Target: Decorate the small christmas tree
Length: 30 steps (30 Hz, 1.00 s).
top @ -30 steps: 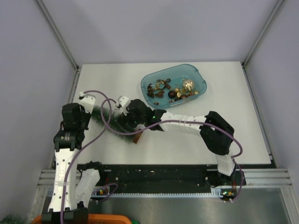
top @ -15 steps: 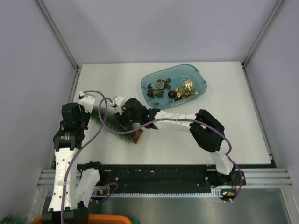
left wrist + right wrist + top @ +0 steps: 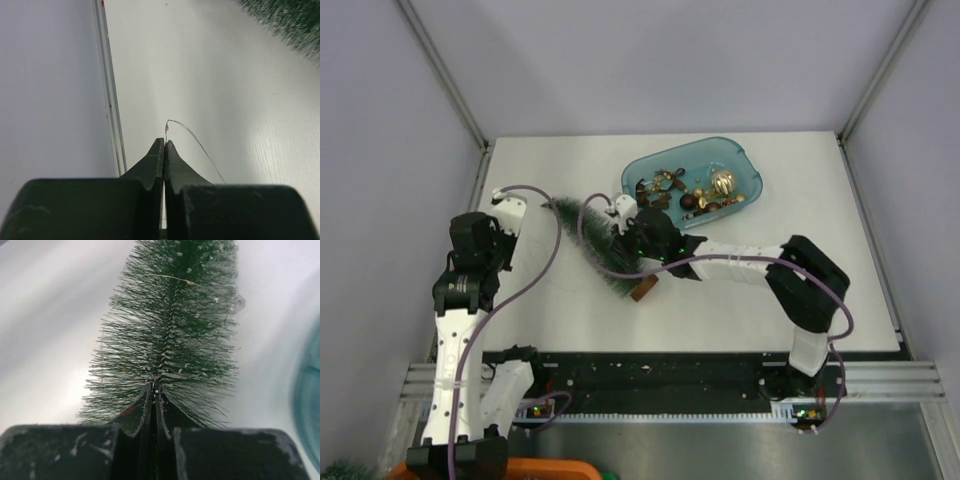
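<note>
The right pincer [image 3: 154, 388] is closed tight on the small christmas tree [image 3: 578, 225], its two fingers [image 3: 134, 415] pressed together around the twisted wire stem low in the bristles. From this pincer the frosted green cone runs straight ahead and away. In the overhead view the tree slants across the table [image 3: 770, 270], tip pointing away from the right pincer to the far left and brown base [image 3: 642, 290] on the near side of it. The blue tray [image 3: 745, 165] sits off to the right pincer's right, holding a scatter of small ornaments [image 3: 692, 192]. The left pincer [image 3: 164, 143] is shut, fingers touching along their length. A fine thread [image 3: 192, 141] arcs from just ahead of its tips; whether it is pinched cannot be told. The tree's bristles show well ahead of it, to its right.
</note>
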Each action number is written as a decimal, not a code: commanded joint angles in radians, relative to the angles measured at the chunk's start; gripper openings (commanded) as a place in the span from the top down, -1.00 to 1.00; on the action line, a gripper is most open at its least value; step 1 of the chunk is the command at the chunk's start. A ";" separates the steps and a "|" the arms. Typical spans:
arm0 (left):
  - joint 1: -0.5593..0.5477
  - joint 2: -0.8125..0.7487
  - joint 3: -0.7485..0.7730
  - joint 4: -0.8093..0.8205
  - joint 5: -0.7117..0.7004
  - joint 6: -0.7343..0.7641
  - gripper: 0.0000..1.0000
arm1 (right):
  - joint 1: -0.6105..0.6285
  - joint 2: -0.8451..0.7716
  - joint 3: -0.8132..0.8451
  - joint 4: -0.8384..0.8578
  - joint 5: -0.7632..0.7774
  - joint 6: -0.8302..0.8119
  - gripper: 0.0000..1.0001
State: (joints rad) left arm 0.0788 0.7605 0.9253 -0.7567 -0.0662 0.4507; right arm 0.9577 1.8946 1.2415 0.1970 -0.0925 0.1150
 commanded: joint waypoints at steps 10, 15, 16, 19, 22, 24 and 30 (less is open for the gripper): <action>-0.002 0.056 0.148 0.065 0.157 -0.055 1.00 | -0.057 -0.411 -0.684 1.026 0.146 -0.025 1.00; -0.002 0.046 0.159 0.065 0.169 -0.052 1.00 | -0.070 -0.359 -0.829 1.371 0.197 0.008 1.00; -0.002 0.046 0.161 0.063 0.170 -0.052 1.00 | -0.071 -0.332 -0.849 1.466 0.220 0.017 1.00; -0.002 0.049 0.176 0.060 0.181 -0.053 1.00 | -0.071 -0.299 -0.858 1.527 0.272 0.048 1.00; -0.002 0.056 0.196 0.060 0.195 -0.060 1.00 | -0.071 -0.289 -0.800 1.529 0.289 0.032 1.00; -0.004 0.060 0.207 0.063 0.198 -0.067 1.00 | -0.071 -0.272 -0.748 1.526 0.281 0.014 1.00; -0.002 0.053 0.205 0.063 0.194 -0.069 1.00 | -0.106 -0.204 -0.653 1.526 0.226 0.063 1.00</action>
State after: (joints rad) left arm 0.0780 0.8188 1.1034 -0.7319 0.1158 0.4019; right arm 0.8749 1.6573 0.5167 1.2697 0.1577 0.1402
